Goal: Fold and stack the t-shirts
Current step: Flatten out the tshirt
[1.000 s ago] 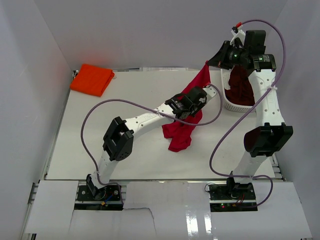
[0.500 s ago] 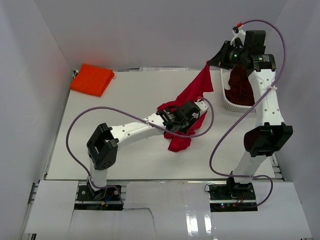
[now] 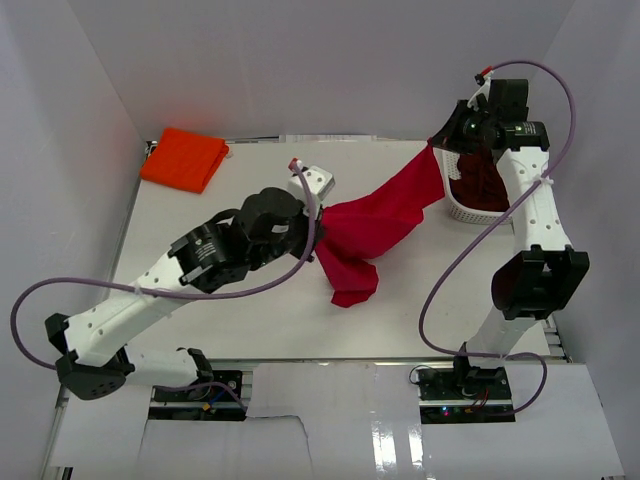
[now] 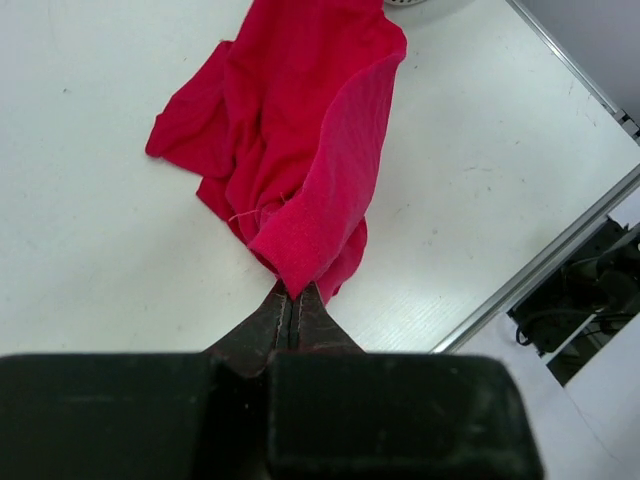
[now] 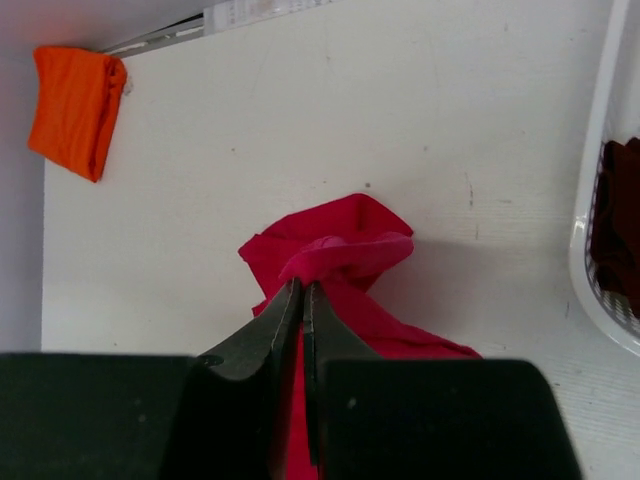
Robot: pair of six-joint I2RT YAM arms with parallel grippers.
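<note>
left gripper [image 3: 320, 213]: we see both jaws pressed together on a bunched edge of the red t-shirt [image 3: 378, 222]. in the left wrist view the cloth comes out right at the fingertips of the left gripper [image 4: 290, 300]. the gripper is raised above the middle of the table [image 3: 280, 170].
right gripper [image 3: 432, 146]: the jaws are closed on another edge of the same shirt. in the right wrist view a small fold of red cloth sits pinched at the tips of the right gripper [image 5: 302, 290]. the gripper is held high over the far right part of the table, just beside the basket [image 3: 468, 213].
red t-shirt: it hangs as a sagging band between the two grippers, running from the table's middle up towards its far right corner. a loose lower part droops below the left gripper and lies crumpled on the table surface, towards the near edge.
orange t-shirt [image 3: 183, 158]: it is folded into a flat packet in the far left corner of the table, well apart from both grippers. we also see it in the right wrist view [image 5: 77, 95].
dark maroon t-shirt [image 3: 480, 175]: it lies heaped inside the basket, unfolded.
basket: white plastic lattice, standing at the right edge of the table near the far corner. the right arm partly covers it.
</note>
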